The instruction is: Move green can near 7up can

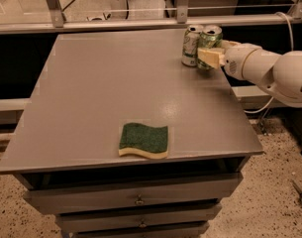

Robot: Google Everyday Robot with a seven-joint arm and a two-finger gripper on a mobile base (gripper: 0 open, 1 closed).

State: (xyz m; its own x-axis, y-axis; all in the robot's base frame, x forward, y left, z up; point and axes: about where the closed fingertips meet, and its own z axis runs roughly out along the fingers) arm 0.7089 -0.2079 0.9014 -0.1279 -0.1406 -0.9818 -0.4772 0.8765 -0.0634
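The green can [210, 37] stands upright at the table's far right, right beside the mostly white 7up can [191, 44], which is on its left. My gripper [210, 56] reaches in from the right on a white arm [269, 71]. Its pale fingers [208, 57] are around the green can's lower half and hide it.
A green sponge with a yellow base [143, 140] lies near the front edge of the grey table [101, 93]. Drawers sit under the tabletop. A metal rail [140, 23] runs behind the far edge. The table's right edge is close under my arm.
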